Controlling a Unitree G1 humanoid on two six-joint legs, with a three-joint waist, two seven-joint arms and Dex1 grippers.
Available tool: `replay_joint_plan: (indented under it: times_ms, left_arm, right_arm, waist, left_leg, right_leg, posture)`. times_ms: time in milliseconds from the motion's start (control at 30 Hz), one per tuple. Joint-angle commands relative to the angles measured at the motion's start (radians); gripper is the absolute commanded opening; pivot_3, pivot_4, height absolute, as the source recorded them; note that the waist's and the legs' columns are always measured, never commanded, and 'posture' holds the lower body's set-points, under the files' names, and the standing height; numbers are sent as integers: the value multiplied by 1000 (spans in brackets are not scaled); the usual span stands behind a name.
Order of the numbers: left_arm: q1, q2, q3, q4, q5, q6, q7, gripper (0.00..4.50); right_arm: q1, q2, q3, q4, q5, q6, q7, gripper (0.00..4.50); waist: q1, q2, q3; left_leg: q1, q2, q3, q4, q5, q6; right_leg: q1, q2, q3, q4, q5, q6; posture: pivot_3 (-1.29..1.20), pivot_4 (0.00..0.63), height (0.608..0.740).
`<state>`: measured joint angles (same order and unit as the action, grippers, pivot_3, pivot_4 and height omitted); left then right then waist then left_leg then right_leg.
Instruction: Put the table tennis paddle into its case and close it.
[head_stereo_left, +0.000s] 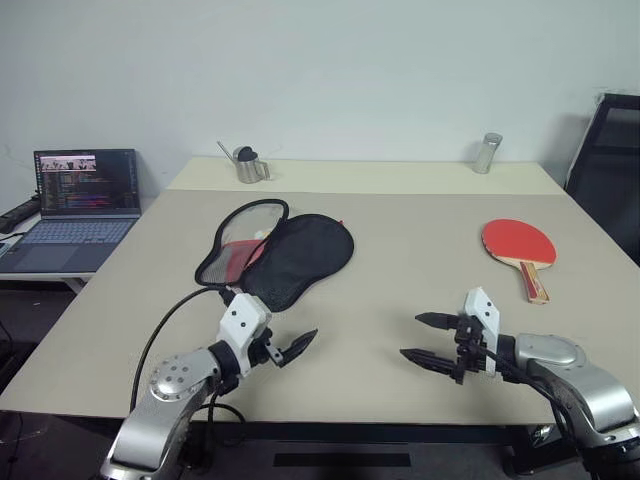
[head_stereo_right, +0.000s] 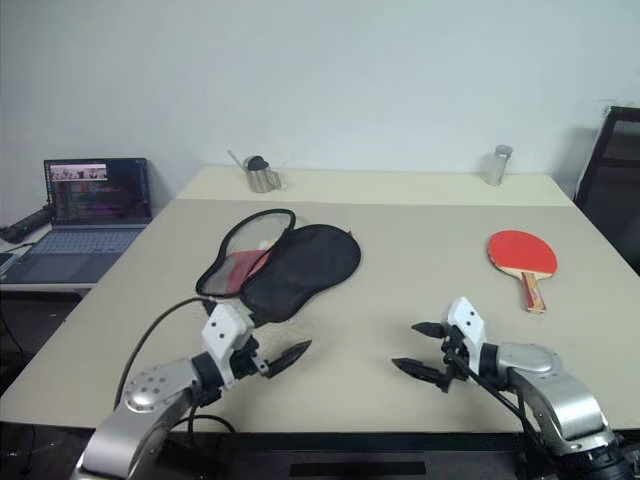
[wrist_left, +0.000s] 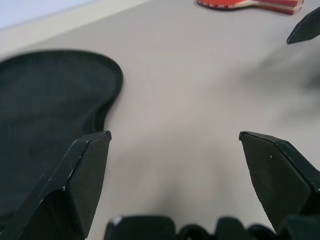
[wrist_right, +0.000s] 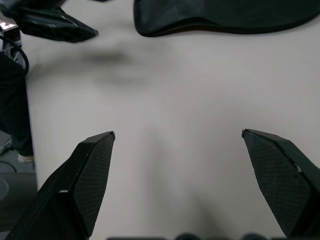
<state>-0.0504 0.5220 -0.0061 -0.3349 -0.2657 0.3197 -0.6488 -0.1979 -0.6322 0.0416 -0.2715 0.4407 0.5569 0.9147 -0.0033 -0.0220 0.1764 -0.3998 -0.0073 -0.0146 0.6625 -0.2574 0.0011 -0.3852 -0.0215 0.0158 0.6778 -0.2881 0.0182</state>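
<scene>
No readable writing. Soft black fabric case (head_stereo_left: 285, 258) unzipped at 11 o'clock, red rubber paddle (head_stereo_left: 519, 245) at 2 o'clock on matte counter (head_stereo_left: 400, 300). Left end effector (head_stereo_left: 296, 345) and right end effector (head_stereo_left: 425, 338) spread wide, empty.

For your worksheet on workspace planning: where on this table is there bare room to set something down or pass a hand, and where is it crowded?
Bare: the middle strip between the case and the table tennis paddle, and the near edge between the open left gripper and right gripper. Crowded: the case's side and the back edge by the metal can and the shaker.
</scene>
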Motion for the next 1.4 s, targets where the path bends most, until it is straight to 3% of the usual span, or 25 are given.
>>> replay_joint_plan:
  times_ms: [33, 200, 500, 767, 1033, 1133, 1267, 1400]
  left_arm:
    - [-10, -19, -15, -26, 7, -17, 11, 4500]
    - [7, -42, -3, -48, -55, -7, -14, 4500]
    - [21, -31, 31, -20, -78, -39, -52, 4500]
    - [-48, 61, 174, 84, -175, 4, -128, 4500]
    - [-168, 151, 229, 229, -196, 6, -196, 4500]
    - [-191, 167, 253, 262, -209, 24, -193, 4500]
    - [-169, 166, 264, 277, -227, 68, -192, 4500]
    - [-129, 161, 275, 289, -247, 117, -191, 4500]
  right_arm:
    - [9, -21, 4, -43, -2, -3, 6, 4475]
    - [-29, 12, -20, -131, 76, 90, -56, 4475]
    - [-11, 21, 6, -155, 68, 115, -95, 4475]
    - [-138, 162, 71, -99, 22, 169, -247, 4475]
    - [-263, 292, 33, -55, 74, 351, -390, 4475]
    - [-317, 327, 56, -24, 44, 331, -414, 4475]
    - [-326, 319, 25, -65, 76, 296, -375, 4475]
    - [-314, 230, 3, -132, 108, 280, -286, 4475]
  waist:
    - [1, 0, 0]
    - [0, 0, 0]
    - [1, 0, 0]
    - [-4, 0, 0]
    - [0, -1, 0]
    - [-5, -1, 0]
    - [-6, 0, 0]
    - [-6, -1, 0]
  left_leg:
    - [0, 0, 0, 0, 0, 0]
    - [0, 0, 0, 0, 0, 0]
    - [0, 0, 0, 0, 0, 0]
    - [1, 1, 0, 0, 0, -1]
    - [-2, 0, 0, 0, 0, -1]
    - [-1, 0, 0, -1, 1, -1]
    - [-2, 0, 0, -1, 0, -1]
    - [-2, 0, 0, -1, 0, -1]
  right_leg:
    - [0, 0, 0, 0, 0, 0]
    - [0, 0, 0, 0, 0, 0]
    - [0, 0, 0, 0, 0, 0]
    - [-1, 1, 0, 2, 0, 0]
    - [-3, 0, 0, 0, 0, 0]
    - [-3, 0, 0, 1, 0, 0]
    - [-3, 0, -1, 1, 0, -1]
    - [-4, 0, 0, 0, 0, 0]
  posture:
    - [0, 150, 740]
    - [0, 150, 740]
    - [0, 150, 740]
    - [0, 150, 740]
    - [0, 150, 740]
    - [0, 150, 740]
    - [0, 150, 740]
    - [0, 150, 740]
